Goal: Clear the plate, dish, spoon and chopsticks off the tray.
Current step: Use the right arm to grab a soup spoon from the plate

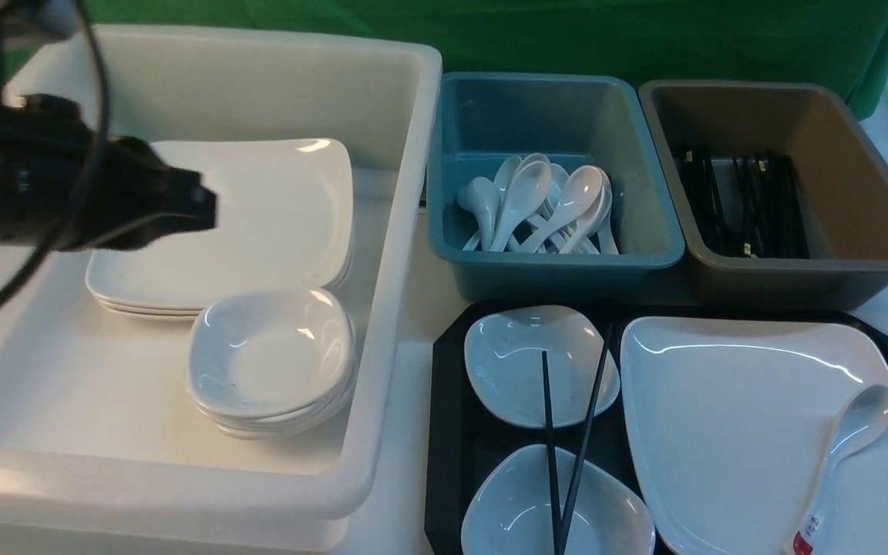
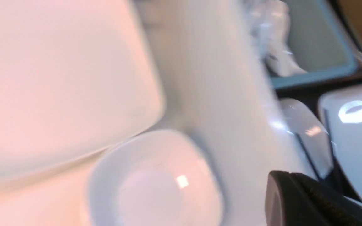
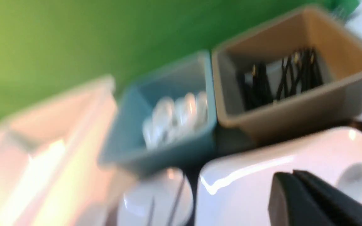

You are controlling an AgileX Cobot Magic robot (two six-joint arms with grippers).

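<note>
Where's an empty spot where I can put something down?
Bare spots: the white tub floor left of the dish stack; the blue bin behind its spoons; the brown bin right of its black sticks. Crowded: the tray, filled by two dishes, chopsticks, plate and spoon.

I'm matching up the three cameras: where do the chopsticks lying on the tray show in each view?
Front view: the chopsticks sit low, just right of centre, across the two small dishes.
Left wrist view: chopsticks appear as a blurred dark line in the picture's lower right, over a dish.
Right wrist view: chopsticks appear as blurred thin lines at the picture's bottom, over a dish.
Shared landmark: the blue bin of spoons.
</note>
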